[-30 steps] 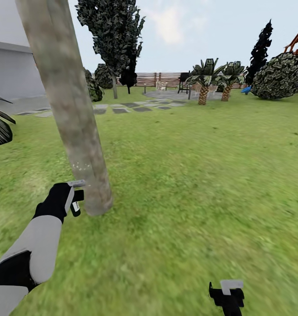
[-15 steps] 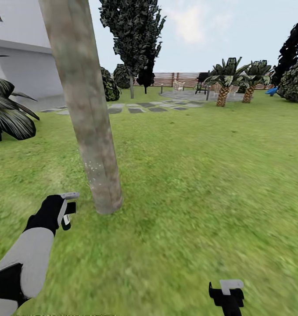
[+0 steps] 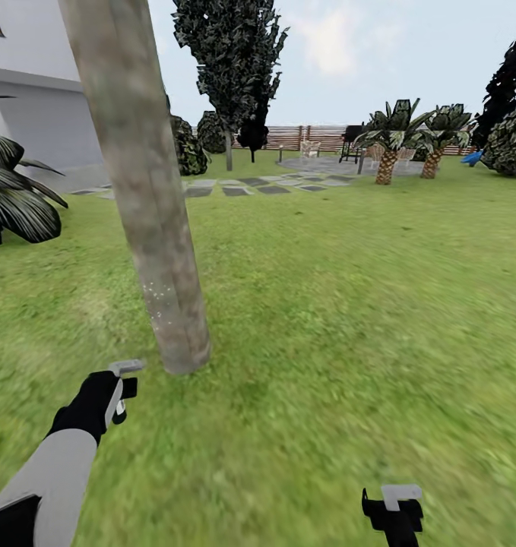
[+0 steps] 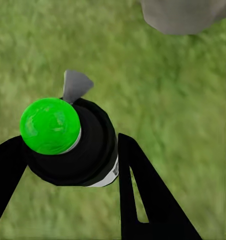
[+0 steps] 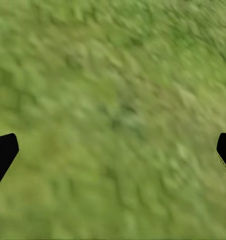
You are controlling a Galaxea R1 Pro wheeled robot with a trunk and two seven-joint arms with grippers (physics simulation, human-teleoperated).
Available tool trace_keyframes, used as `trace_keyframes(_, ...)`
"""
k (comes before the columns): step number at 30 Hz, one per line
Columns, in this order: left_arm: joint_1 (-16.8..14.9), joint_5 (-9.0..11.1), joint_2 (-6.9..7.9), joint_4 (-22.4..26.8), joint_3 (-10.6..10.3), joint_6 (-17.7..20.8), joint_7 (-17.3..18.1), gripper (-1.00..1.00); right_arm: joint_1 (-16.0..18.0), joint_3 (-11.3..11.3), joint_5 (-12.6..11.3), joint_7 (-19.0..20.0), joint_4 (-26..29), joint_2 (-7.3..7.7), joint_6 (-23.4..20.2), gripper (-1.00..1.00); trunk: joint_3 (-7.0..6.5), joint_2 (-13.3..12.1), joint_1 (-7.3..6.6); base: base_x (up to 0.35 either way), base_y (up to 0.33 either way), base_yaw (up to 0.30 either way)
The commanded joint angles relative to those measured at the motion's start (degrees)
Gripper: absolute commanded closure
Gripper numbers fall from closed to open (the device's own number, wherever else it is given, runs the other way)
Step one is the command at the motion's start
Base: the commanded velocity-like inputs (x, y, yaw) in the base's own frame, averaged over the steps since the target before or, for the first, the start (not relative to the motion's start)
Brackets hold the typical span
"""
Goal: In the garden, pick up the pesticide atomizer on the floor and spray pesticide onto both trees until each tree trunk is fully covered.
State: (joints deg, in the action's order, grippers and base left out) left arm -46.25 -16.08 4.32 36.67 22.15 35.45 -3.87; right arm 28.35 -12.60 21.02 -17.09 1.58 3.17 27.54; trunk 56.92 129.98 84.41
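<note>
A thick mottled grey-brown tree trunk (image 3: 147,213) rises from the grass (image 3: 349,319) at centre left, leaning slightly, with pale specks low on its bark. My left gripper (image 3: 121,389) hangs below and left of its base, shut on the pesticide atomizer (image 3: 127,371). In the left wrist view the atomizer (image 4: 85,150) is a black bottle with a green cap and grey nozzle, held between the black fingers (image 4: 142,195), with the trunk base (image 4: 185,15) beyond. My right gripper (image 3: 394,509) hangs low over grass; its jaws stand wide apart (image 5: 113,150). The second tree is out of view.
A white house wall (image 3: 30,99) and a broad-leaved plant (image 3: 14,201) stand at the left. Stone paving (image 3: 235,186), a dark thin-stemmed tree (image 3: 227,61), two small palms (image 3: 387,152) and the slat fence (image 3: 288,137) lie far behind. Open lawn stretches right.
The view swung left a second ago. Since then my left arm has dropped and drawn back from the trunk with the atomizer. The right arm has stayed put.
</note>
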Motion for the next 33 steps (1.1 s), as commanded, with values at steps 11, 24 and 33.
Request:
trace_keyframes(11,2.4,-0.1,-0.20,0.5,0.0,0.2,0.1,1.00,0.0,-0.4,0.6,-0.2,0.0,0.00,0.1,-1.00,0.05,0.0,0.02,0.183,-0.204,0.040)
trace_keyframes(24,2.5,-0.1,-1.41,0.7,-0.1,0.2,0.3,1.00,0.0,-0.4,0.6,-0.2,0.0,-0.08,0.1,-1.00,0.05,0.0,0.02,0.085,-0.264,0.235)
trace_keyframes(33,2.5,-0.1,-1.50,0.8,-0.1,0.2,0.4,1.00,0.0,-0.4,0.5,-0.2,-0.1,-0.09,0.1,-1.00,0.05,0.0,0.02,0.229,-0.203,0.007)
